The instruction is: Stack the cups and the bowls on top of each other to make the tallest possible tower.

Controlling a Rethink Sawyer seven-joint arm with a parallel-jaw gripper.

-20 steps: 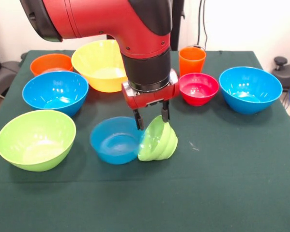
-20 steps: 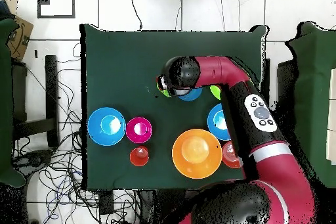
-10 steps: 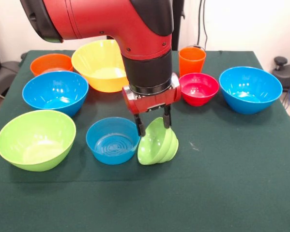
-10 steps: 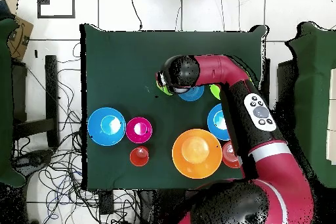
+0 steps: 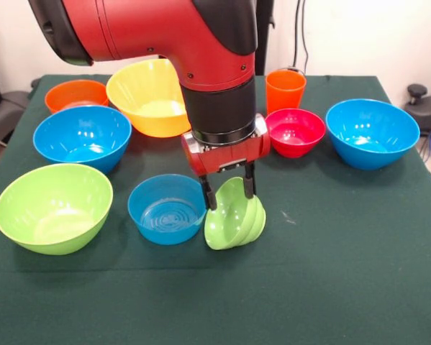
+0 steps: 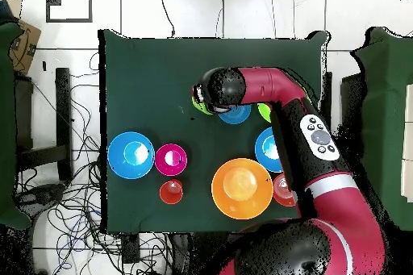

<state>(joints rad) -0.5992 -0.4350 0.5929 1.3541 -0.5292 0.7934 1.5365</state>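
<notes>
My gripper [image 5: 229, 192] stands at the table's middle, its fingers closed across a small green bowl [image 5: 234, 217]. The bowl is tipped on its side, low over the cloth, its mouth towards a small blue bowl [image 5: 166, 209] that sits upright just beside it. In the overhead view the gripper [image 6: 202, 101] covers most of the green bowl [image 6: 197, 108]. An orange cup [image 5: 285, 88] stands upright at the back. No yellow-green cup and no stacked tower show.
A lime green bowl [image 5: 53, 207], a blue bowl [image 5: 82, 136], a yellow bowl [image 5: 147, 93] and an orange bowl [image 5: 76, 93] stand on the left. A red-pink bowl [image 5: 295, 131] and a blue bowl [image 5: 372, 133] stand on the right. The green cloth [image 5: 330, 273] covers the table.
The small blue bowl, tilted against the green bowl a second ago, now sits flat. My gripper has shifted slightly with the green bowl.
</notes>
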